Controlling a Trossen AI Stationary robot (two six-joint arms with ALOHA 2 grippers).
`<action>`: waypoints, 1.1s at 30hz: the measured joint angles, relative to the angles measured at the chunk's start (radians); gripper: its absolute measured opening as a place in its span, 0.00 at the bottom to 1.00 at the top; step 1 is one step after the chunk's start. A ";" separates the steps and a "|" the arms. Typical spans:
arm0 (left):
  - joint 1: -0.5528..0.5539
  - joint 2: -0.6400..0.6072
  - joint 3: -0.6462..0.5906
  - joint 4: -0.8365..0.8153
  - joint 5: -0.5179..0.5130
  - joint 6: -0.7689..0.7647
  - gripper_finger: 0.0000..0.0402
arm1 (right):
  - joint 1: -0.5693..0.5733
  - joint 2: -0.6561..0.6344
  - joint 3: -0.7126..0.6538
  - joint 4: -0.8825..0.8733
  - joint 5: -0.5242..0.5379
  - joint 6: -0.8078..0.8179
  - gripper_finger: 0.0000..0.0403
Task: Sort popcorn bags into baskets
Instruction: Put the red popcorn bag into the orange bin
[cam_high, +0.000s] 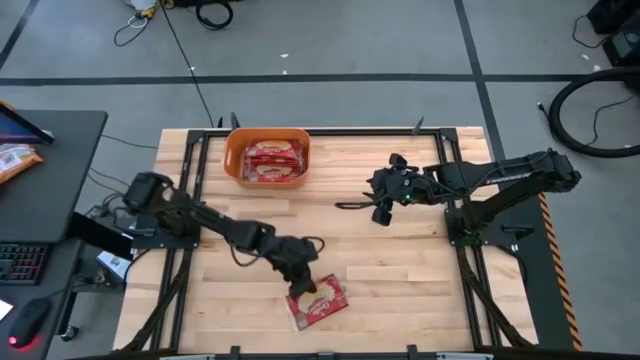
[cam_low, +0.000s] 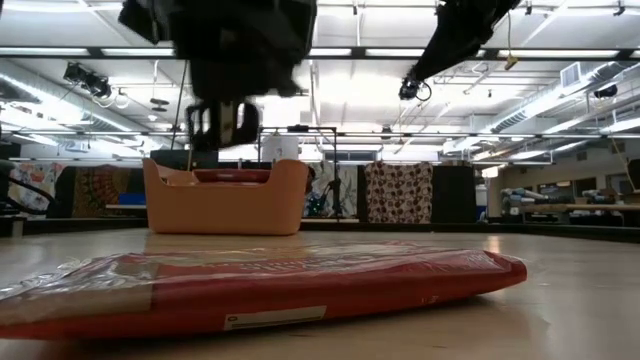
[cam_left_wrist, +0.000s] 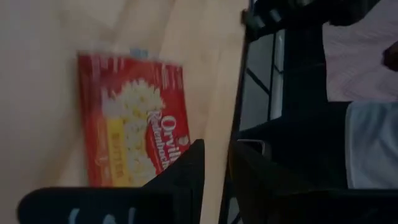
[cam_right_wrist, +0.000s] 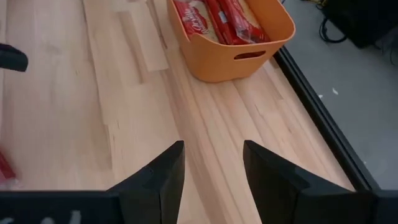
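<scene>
My left pincer (cam_high: 299, 285), fingers narrowly parted and empty, hovers beside a flat red popcorn packet (cam_high: 317, 301); my right pincer (cam_high: 381, 196) waits partly open near the orange plastic bin (cam_high: 240, 148).

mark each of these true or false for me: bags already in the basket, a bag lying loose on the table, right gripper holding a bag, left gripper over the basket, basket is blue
1. Popcorn bags already lie in the basket. True.
2. One loose popcorn bag lies flat on the table. True.
3. The right gripper holds a bag. False: it is open and empty, over bare wood.
4. The left gripper is over the basket. False: it is beside the loose popcorn bag, far from the basket.
5. The basket is blue. False: it is orange.
</scene>
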 joint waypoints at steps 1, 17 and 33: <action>-0.009 0.024 -0.001 0.018 0.000 -0.024 0.19 | 0.000 0.000 0.000 0.002 0.000 -0.002 0.42; -0.062 0.201 0.003 -0.038 -0.056 -0.117 0.19 | 0.002 -0.002 0.000 -0.058 -0.035 -0.075 0.42; 0.161 0.002 -0.006 -0.655 -0.552 0.294 0.02 | 0.004 -0.003 0.000 -0.059 -0.110 -0.017 0.42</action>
